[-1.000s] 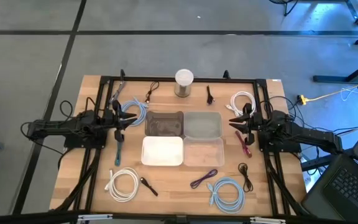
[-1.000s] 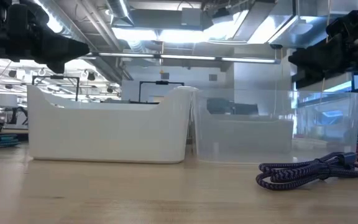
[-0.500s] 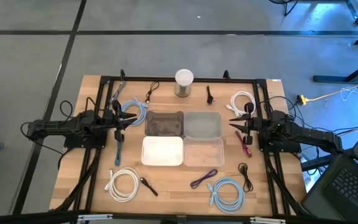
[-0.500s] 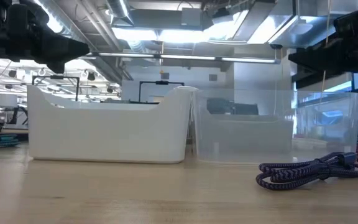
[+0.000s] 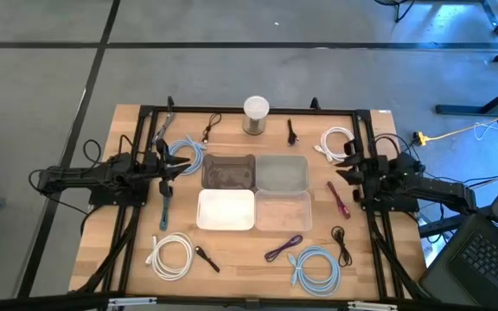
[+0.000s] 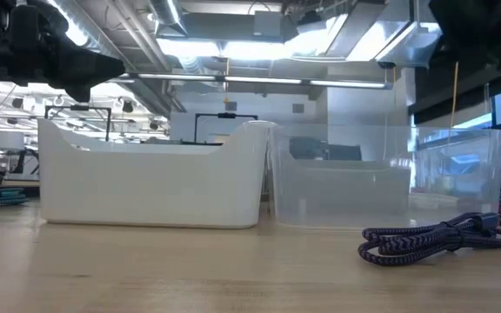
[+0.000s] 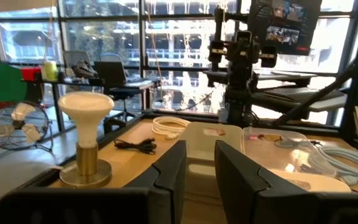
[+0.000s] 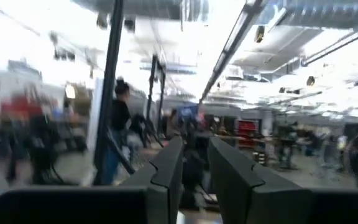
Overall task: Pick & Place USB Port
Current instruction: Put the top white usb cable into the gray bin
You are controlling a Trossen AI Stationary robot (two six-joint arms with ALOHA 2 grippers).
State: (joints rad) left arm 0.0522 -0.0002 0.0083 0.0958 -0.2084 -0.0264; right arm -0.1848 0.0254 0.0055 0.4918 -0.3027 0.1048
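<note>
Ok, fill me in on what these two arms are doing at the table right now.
Neither arm holds anything. The left gripper hangs at the table's left side beside the four bins, fingers slightly apart and empty. The right gripper sits raised at the right edge, also empty. Cables lie scattered round the bins, among them a purple cable and a white cable, all untouched.

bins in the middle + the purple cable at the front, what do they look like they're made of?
White bin: opaque, smooth, faintly glossy, looks like moulded plastic. Clear bin beside it: see-through with a slight haze, likely thin plastic rather than glass, though the look leaves that open. Purple cable: woven texture with dark flecks, probably a braided fabric sleeve.
</note>
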